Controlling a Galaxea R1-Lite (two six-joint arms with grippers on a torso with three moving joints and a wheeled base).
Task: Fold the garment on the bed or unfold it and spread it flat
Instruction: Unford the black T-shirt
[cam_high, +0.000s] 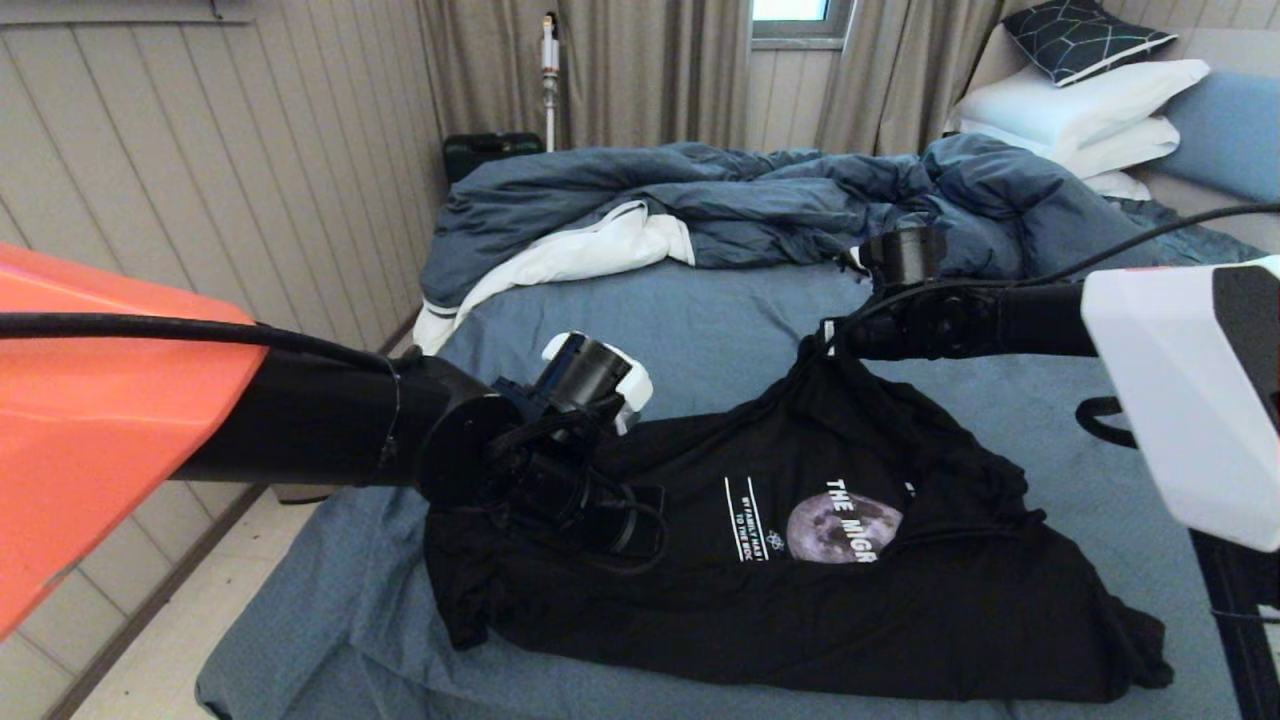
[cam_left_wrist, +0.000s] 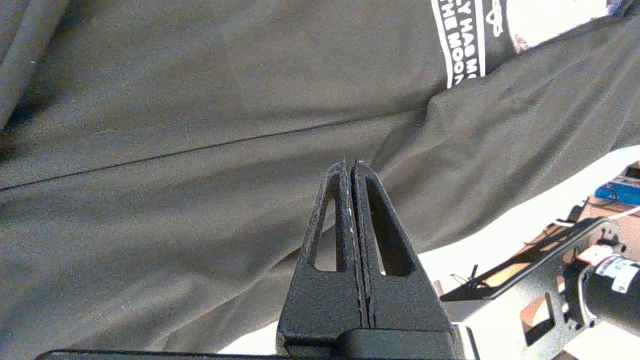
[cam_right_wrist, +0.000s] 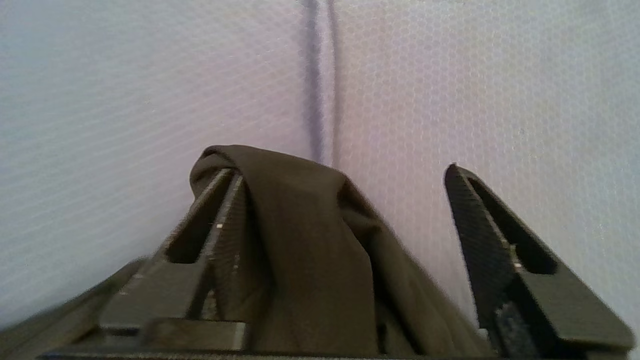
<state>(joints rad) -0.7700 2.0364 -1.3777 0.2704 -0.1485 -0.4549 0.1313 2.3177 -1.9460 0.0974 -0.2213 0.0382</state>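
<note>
release is the step in hand: the right pincer (cam_right_wrist: 345, 210) stands spread above the bed (cam_high: 700, 320), yet a fold of the garment (cam_high: 820, 600) drapes over one finger (cam_right_wrist: 215, 225). best to draw that pincer straight back and up so the cloth slides off rather than drags. the left pincer (cam_left_wrist: 352, 167) is pressed together, empty, just over the garment, which lies rumpled, print up, on the bed's near half.
</note>
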